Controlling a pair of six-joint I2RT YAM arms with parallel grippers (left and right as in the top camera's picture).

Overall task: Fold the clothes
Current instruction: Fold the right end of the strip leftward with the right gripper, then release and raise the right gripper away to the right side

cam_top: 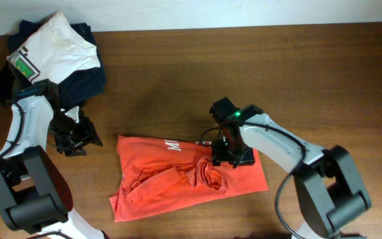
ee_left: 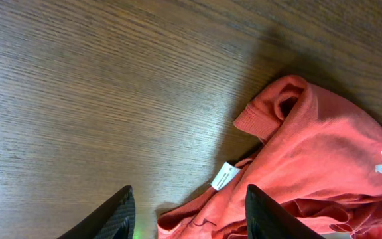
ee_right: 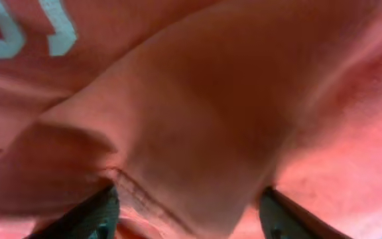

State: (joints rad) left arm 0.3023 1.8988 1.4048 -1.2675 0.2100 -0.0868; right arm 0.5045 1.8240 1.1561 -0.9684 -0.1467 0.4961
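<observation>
An orange-red T-shirt lies crumpled on the wooden table, with white lettering near its far edge. My right gripper is down on the shirt's right half. In the right wrist view its fingers are spread wide, with a raised fold of the shirt between them. My left gripper is open and empty, just left of the shirt. In the left wrist view its fingers hover over bare wood, with the shirt and its small white tag to the right.
A white shirt with a green patch lies on a heap of dark navy garments at the back left corner. The wooden table runs out to the right and back.
</observation>
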